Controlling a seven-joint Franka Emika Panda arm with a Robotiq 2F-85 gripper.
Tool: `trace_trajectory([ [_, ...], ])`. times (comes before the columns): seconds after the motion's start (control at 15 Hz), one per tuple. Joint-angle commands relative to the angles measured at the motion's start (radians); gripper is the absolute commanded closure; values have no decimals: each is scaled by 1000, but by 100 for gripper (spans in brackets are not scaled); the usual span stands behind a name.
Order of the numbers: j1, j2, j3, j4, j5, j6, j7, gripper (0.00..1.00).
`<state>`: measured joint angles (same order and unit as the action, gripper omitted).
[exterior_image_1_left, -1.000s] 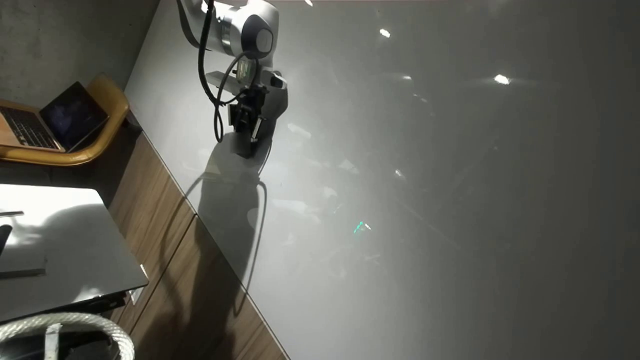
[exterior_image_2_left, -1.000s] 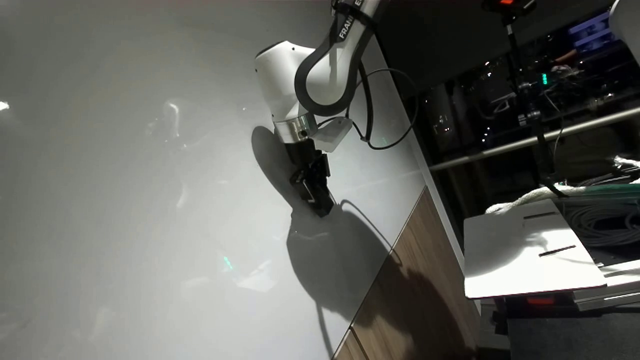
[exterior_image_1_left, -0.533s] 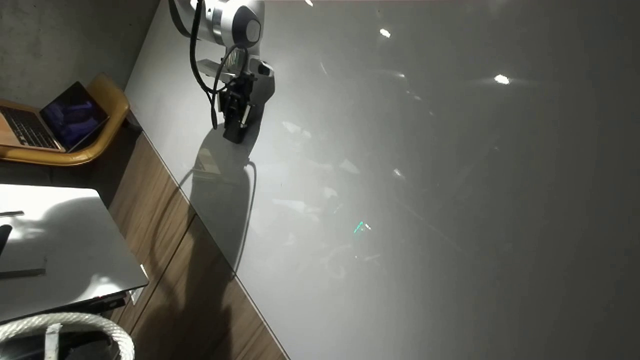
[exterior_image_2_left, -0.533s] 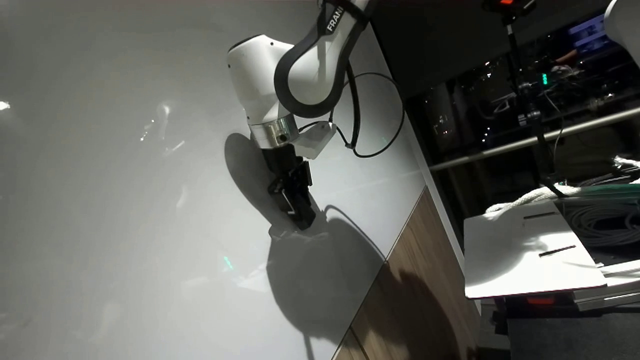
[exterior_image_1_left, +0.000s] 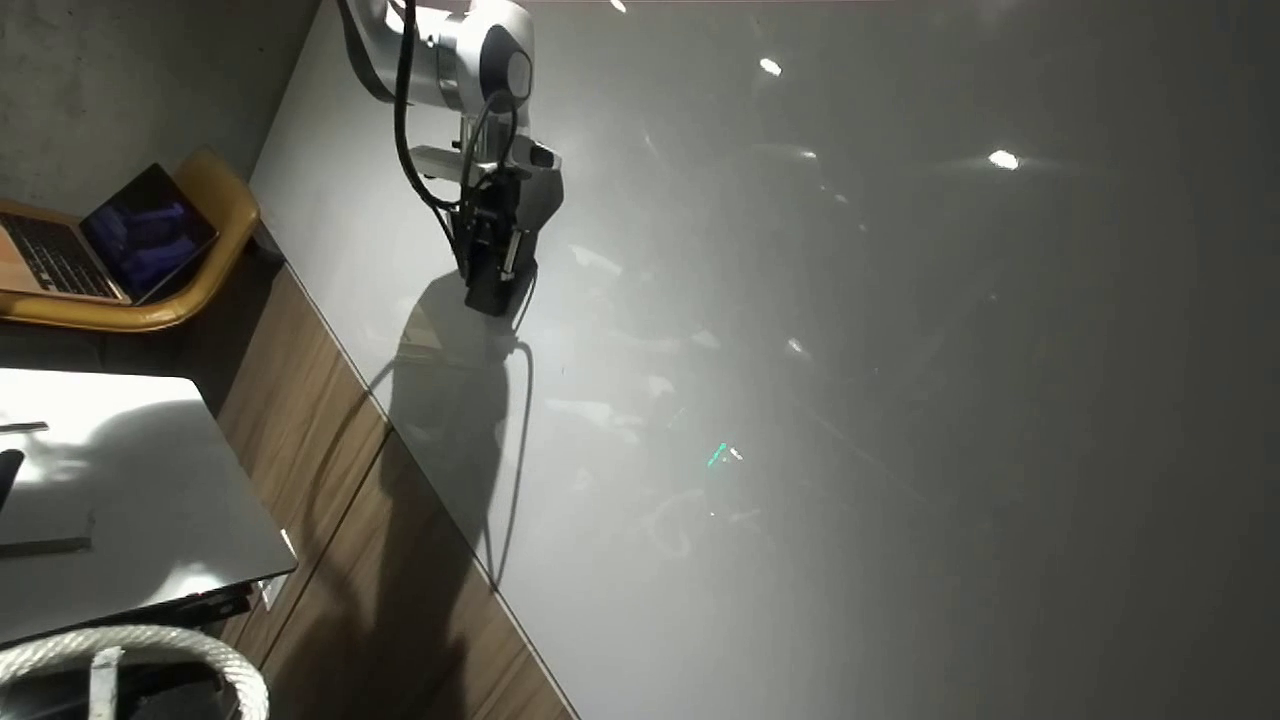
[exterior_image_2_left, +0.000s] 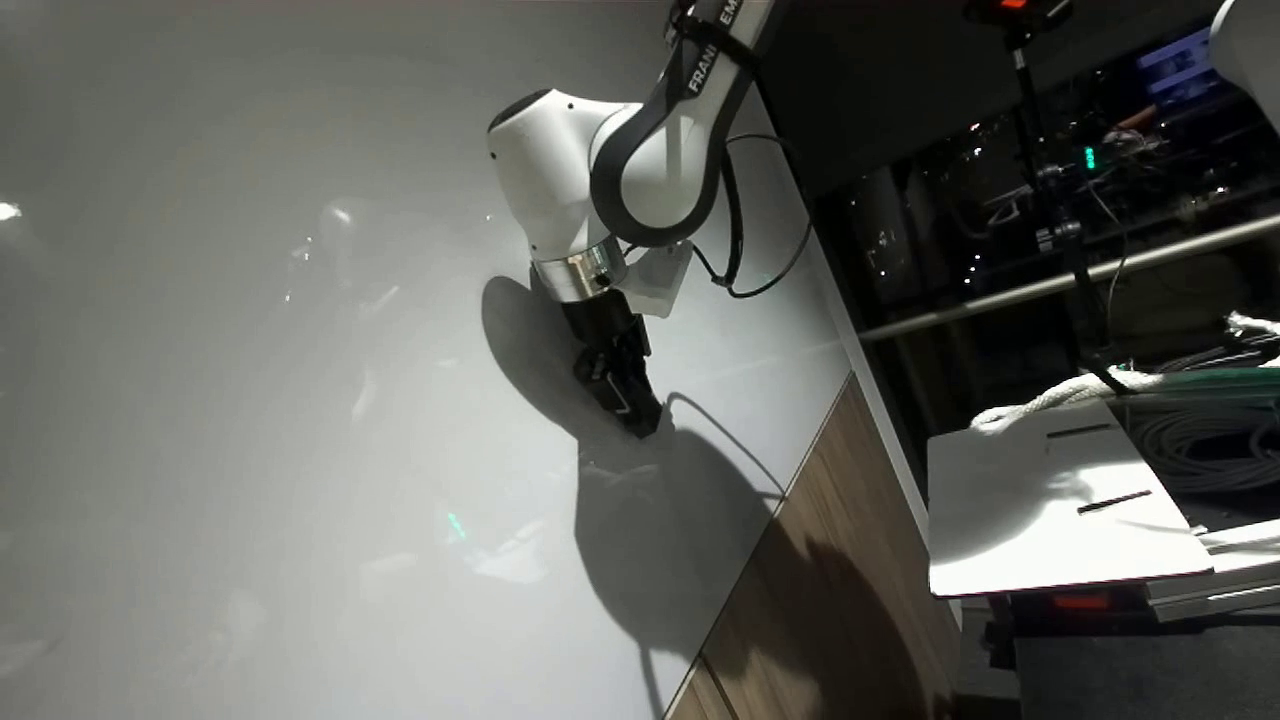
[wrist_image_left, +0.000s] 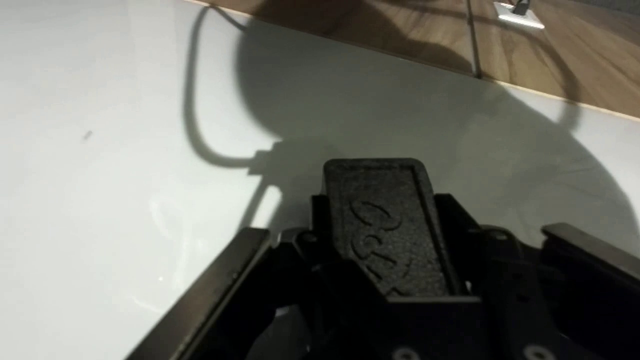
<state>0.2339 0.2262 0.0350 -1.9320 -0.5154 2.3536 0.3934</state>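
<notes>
Close to the glossy pale-grey panel (exterior_image_2_left: 250, 450), I have my black two-fingered pincer (wrist_image_left: 384, 215) clamped on a dark-grey speckled rectangular block (wrist_image_left: 377, 230) with rounded corners and curling lettering that I cannot read. One finger bears on each long side of the block, whose free end juts past the fingertips towards the panel; I cannot tell whether it touches the surface. In both exterior views my white jointed arm (exterior_image_2_left: 550, 170) reaches in front of the panel, a black cable (exterior_image_1_left: 402, 110) looping beside its wrist. Its broad soft shadow (exterior_image_2_left: 650, 530) falls across the panel and over the brown wood-grain boards (exterior_image_2_left: 850, 480) along the panel's lower edge. A white outlet plate (wrist_image_left: 527, 21) is set into these boards. Beyond the panel's edge, an open laptop (exterior_image_1_left: 135, 245) with a dark screen rests on a tan moulded chair (exterior_image_1_left: 150, 318). A small green glint (exterior_image_1_left: 717, 455) shows on the panel.
</notes>
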Motion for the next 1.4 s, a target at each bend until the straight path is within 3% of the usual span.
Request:
trace_trajectory([
  [0.0,-75,-22,-60,-12,-53,61,-33,71],
  [0.4,-143,-61,-75,-45,-42,90,-31,71],
  [0.93,-70,-33,-20,-63,-76,151,76,71],
  [1.33,-44,-8,-9,-32,-50,141,71,71],
])
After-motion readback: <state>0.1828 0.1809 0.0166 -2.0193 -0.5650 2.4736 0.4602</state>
